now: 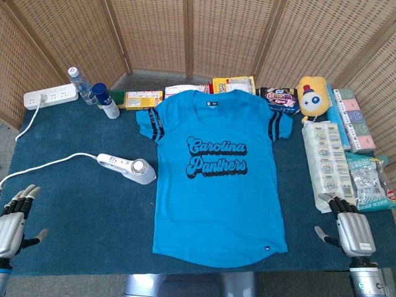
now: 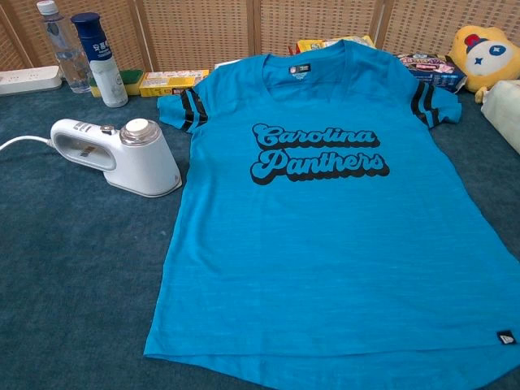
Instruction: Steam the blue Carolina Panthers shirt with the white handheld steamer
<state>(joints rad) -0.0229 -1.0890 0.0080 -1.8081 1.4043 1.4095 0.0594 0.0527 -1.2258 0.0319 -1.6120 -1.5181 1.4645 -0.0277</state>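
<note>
The blue Carolina Panthers shirt (image 1: pixel 216 185) (image 2: pixel 325 236) lies spread flat on the dark teal table, lettering up, collar toward the back. The white handheld steamer (image 1: pixel 129 168) (image 2: pixel 122 154) rests on the table just left of the shirt, its cord trailing off to the left. My left hand (image 1: pixel 15 216) sits at the near left edge, fingers spread, holding nothing, well clear of the steamer. My right hand (image 1: pixel 351 229) sits at the near right edge, to the right of the shirt, fingers apart and empty. Neither hand shows in the chest view.
A white power strip (image 1: pixel 51 96) lies at the back left beside a clear water bottle (image 1: pixel 80 85) and a blue-capped spray bottle (image 1: pixel 106 101). Snack boxes line the back edge, with a yellow plush toy (image 1: pixel 314 96) and packaged goods (image 1: pixel 337 154) stacked along the right side.
</note>
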